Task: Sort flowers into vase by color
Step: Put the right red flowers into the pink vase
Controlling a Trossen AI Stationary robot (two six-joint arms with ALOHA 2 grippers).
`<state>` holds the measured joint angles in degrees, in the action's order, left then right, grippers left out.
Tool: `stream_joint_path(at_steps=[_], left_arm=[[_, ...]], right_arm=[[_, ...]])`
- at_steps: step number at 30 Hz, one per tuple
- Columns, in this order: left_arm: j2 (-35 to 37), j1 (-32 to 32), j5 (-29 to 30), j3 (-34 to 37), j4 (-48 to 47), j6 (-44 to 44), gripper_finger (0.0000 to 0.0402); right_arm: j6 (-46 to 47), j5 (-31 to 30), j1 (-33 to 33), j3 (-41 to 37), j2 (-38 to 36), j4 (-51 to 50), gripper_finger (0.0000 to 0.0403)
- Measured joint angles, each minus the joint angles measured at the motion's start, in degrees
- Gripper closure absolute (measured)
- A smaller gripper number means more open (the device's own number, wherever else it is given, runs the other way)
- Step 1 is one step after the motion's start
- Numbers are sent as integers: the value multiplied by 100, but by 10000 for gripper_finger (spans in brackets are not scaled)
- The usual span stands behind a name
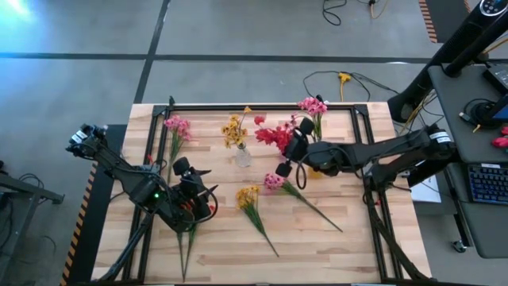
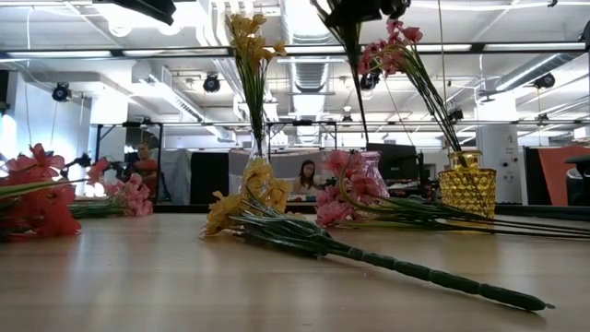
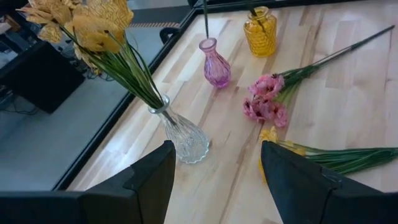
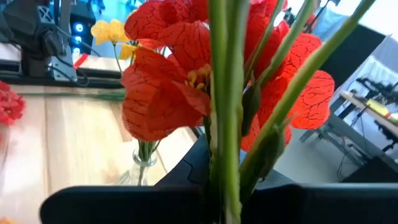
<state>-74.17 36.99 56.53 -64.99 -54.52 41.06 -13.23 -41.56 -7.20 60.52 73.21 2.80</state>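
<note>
My right gripper [image 1: 294, 145] is shut on a red flower [image 1: 274, 137] above the middle of the table. The flower's long stem [image 3: 205, 18] runs down into the mouth of a pink glass vase [image 3: 216, 65]. A clear vase [image 3: 183, 137] holds yellow flowers [image 3: 93, 25]. An amber vase [image 3: 260, 31] holds pink flowers [image 2: 392, 46]. A pink flower [image 1: 274, 181] and a yellow flower [image 1: 248, 195] lie flat on the wood. My left gripper [image 3: 214, 180] hangs open near the table's left side and holds nothing. My right gripper pinches the red flower's green stems [image 4: 224, 124] between its two fingers, just below the blossoms [image 4: 168, 81]. The fingers come in about level from the table's right and lie across the stems. The flower stands upright, its lower end in the pink vase.
Another pink flower [image 1: 176, 125] lies at the far left of the table, and a red one [image 2: 37, 198] lies on the wood near the left arm. A black frame [image 1: 262, 106] rims the table. People sit in the room behind [image 2: 304, 175].
</note>
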Motion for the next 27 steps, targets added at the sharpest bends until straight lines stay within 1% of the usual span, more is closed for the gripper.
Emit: stream_joint_path(at_steps=[2, 4, 16, 23, 27], left_arm=[[0, 0, 0, 0, 0, 0, 183], [0, 1, 0, 0, 2, 0, 183], [0, 2, 9, 0, 2, -2, 183], [0, 2, 9, 0, 2, -2, 183], [0, 2, 11, 0, 2, -2, 183]], right_arm=[[-104, -37, 5, -128, 0, 292, 390], [-138, -42, 39, -195, 0, 369, 390], [45, -48, 125, -256, 0, 342, 390], [220, -50, 136, -257, 0, 40, 390], [275, -48, 136, -265, 0, 38, 390]])
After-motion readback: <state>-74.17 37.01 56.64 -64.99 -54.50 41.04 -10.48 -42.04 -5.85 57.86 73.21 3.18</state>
